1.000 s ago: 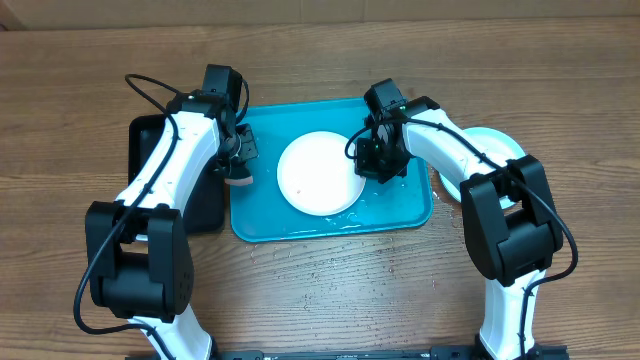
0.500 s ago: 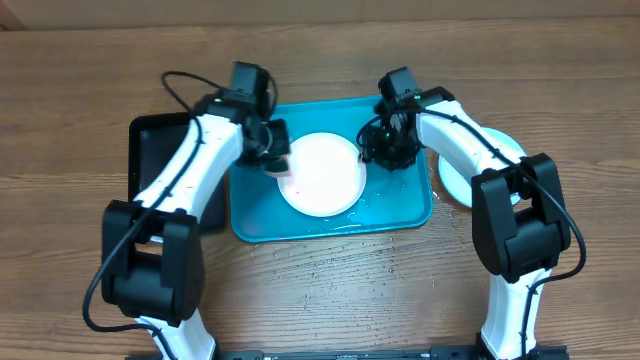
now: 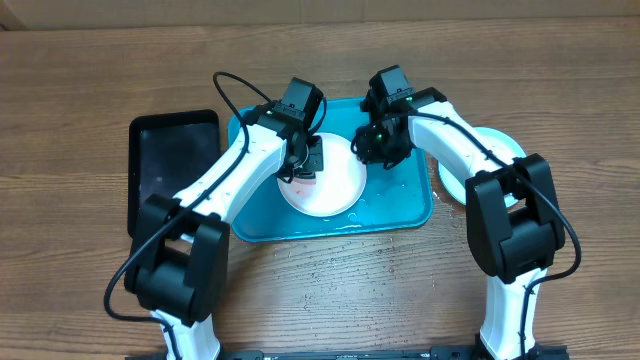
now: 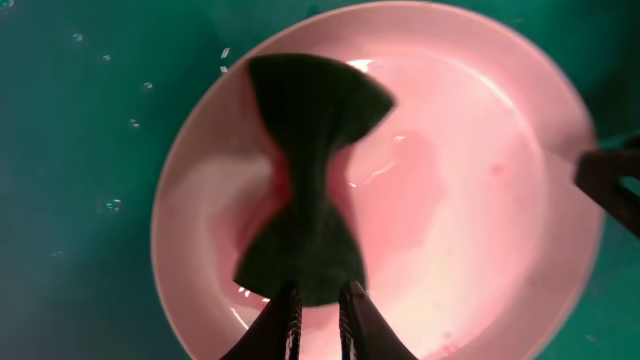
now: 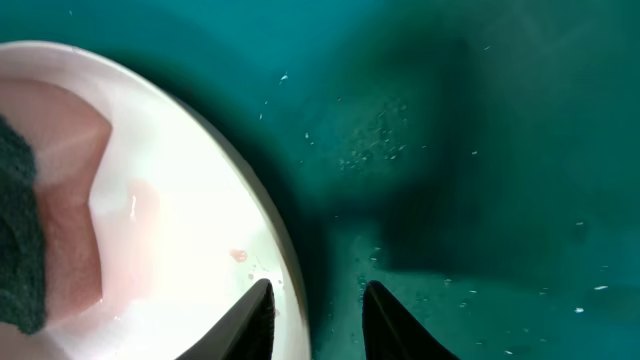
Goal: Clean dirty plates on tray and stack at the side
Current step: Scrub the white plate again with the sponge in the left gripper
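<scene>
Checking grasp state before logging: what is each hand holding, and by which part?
Left hand pinches the green sponge by its near end. Right hand straddles the white plate rim; grip cannot be told.

wooden table [image 3: 60,80] — turquoise tray [image 3: 400,210], black tray [image 3: 165,160], pale plate [image 3: 450,187] at right

The plate [image 4: 470,200] was white under a pink film, the sponge [image 4: 305,170] on it dark green, the tray [image 3: 400,205] beneath turquoise with droplets.

plate [image 3: 338,192] in tray [image 3: 400,207], sponge [image 4: 305,190] on plate
</scene>
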You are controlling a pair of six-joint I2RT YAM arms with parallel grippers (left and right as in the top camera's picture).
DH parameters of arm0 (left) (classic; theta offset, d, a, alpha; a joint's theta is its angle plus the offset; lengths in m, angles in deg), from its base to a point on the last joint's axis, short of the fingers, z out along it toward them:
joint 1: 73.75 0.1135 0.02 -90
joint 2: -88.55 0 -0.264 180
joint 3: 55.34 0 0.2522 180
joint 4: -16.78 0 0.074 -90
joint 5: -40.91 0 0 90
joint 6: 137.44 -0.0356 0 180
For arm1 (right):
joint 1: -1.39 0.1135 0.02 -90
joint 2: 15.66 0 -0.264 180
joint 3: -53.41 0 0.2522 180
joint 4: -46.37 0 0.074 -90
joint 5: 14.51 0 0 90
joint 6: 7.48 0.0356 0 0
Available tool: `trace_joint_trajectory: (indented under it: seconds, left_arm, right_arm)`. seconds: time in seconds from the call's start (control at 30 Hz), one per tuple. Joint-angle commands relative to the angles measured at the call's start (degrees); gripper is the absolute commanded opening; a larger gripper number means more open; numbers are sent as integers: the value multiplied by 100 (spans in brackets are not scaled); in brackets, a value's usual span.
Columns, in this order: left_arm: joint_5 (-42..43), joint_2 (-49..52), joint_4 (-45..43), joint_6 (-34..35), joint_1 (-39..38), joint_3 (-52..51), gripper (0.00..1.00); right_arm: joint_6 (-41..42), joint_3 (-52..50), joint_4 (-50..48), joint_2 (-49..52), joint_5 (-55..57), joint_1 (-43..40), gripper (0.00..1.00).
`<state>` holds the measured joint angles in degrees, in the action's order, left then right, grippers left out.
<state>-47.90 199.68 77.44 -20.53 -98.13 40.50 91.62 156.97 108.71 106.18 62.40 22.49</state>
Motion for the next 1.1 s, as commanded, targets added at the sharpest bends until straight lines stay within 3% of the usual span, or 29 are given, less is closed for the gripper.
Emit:
trace_joint_trajectory:
  seconds: [0.0, 0.33, 0.47, 0.6, 1.07]
  left_arm:
    - [-282, 249, 90, 94, 13, -33, 15]
    - [-350, 267, -164, 94, 9, -33, 21]
    - [-487, 267, -433, 52, 9, -33, 33]
    - [-479, 267, -654, -11, 13, -33, 39]
    - [-476, 476, -654, -11, 9, -39, 40]
  right_arm:
    - [-63, 22, 22, 131, 15, 33, 31]
    - [-61, 22, 103, 142, 13, 33, 30]
    - [-63, 22, 103, 142, 15, 33, 30]
    - [-61, 22, 101, 142, 13, 33, 30]
    - [-61, 22, 103, 142, 15, 33, 29]
